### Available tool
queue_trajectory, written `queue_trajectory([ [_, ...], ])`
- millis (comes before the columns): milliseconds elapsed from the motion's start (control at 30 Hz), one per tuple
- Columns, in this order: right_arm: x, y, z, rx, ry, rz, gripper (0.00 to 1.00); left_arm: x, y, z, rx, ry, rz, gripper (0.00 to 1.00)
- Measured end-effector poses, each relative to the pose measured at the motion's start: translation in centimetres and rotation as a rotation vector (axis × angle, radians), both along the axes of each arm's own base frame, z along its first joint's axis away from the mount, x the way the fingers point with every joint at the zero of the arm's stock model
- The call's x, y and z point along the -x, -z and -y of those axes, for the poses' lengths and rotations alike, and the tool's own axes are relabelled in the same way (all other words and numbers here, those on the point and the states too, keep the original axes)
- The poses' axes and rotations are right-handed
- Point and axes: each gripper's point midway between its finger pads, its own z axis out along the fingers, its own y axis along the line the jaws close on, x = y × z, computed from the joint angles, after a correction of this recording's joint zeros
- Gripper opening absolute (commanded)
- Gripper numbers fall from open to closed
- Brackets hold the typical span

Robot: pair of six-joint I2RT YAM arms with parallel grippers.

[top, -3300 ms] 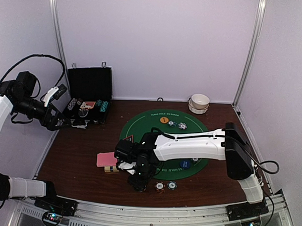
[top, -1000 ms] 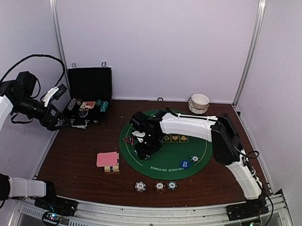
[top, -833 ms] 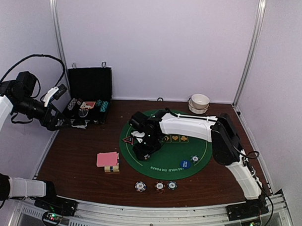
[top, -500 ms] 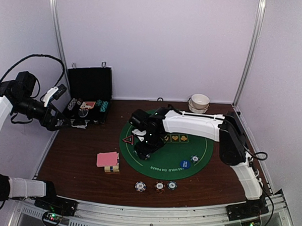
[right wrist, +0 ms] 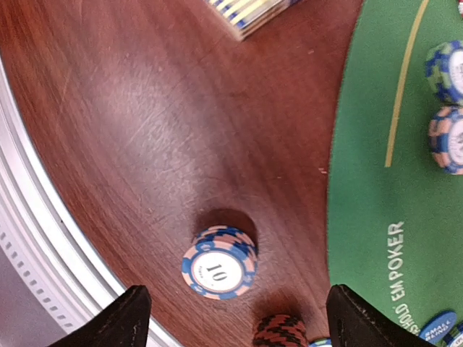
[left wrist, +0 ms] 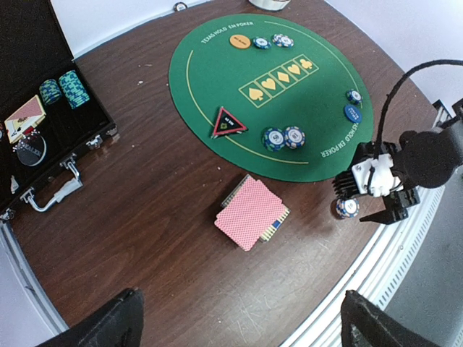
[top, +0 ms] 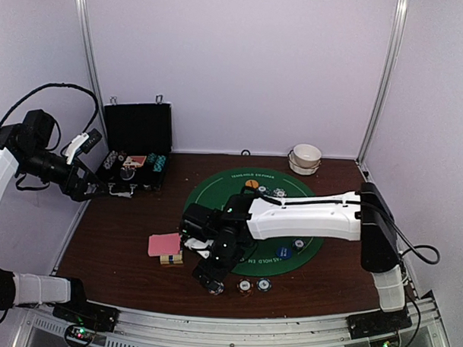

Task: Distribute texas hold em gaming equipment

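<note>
A round green mat (top: 216, 192) is seen in the middle of the brown table (top: 115, 230). A black case (top: 138, 132) is stood open at the upper left, and a white bowl (top: 306, 156) is seen at the upper right. In the top view, the lower part of the mat is partly hidden by the white right arm (top: 306, 214). The pink cards (left wrist: 249, 213) are laid on a card box (top: 171, 259), left of the mat.

The right gripper (right wrist: 237, 290) is held low at the bottom middle. Its fingers are spread wide and nothing is touched. Between them a chip stack (right wrist: 218, 264) is set on the bare wood, just off the mat. It is blue and pink, with "10" on its white face. A red-and-black chip (right wrist: 281, 331) is seen just beside it.

A red triangle button (left wrist: 228, 123), an orange button (left wrist: 240, 40) and a blue button (left wrist: 352, 113) are laid on the mat. The left gripper (left wrist: 241, 293) is held high at the left, fingers wide, nothing held.
</note>
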Motion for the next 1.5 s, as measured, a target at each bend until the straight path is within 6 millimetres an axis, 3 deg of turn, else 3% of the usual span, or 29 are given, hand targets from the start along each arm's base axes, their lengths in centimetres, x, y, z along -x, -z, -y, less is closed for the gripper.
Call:
queue_trajectory([
  [333, 1.4, 4.0, -0.4, 0.070, -0.048, -0.047, 0.82, 0.0, 0.0, 0.0, 0.000, 0.000, -0.001, 0.98],
  [867, 1.7, 4.2, -0.9, 0.072, -0.068, -0.052, 0.46, 0.0, 0.0, 0.0, 0.000, 0.001, -0.003, 0.97],
  [1033, 1.7, 4.2, -0.9, 0.075, -0.074, -0.052, 0.63, 0.0, 0.1, 0.0, 0.000, 0.001, -0.003, 0.98],
  [1133, 1.7, 4.3, -0.7, 0.083, -0.073, -0.055, 0.66, 0.0, 0.1, 0.0, 0.000, 0.001, -0.004, 0.97],
  [1233, 1.8, 4.6, -0.6, 0.090, -0.077, -0.056, 0.65, 0.0, 0.1, 0.0, 0.000, 0.001, -0.003, 0.97],
  [1500, 1.8, 4.8, -0.6, 0.095, -0.084, -0.057, 0.50, 0.0, 0.1, 0.0, 0.000, 0.002, -0.003, 0.98],
])
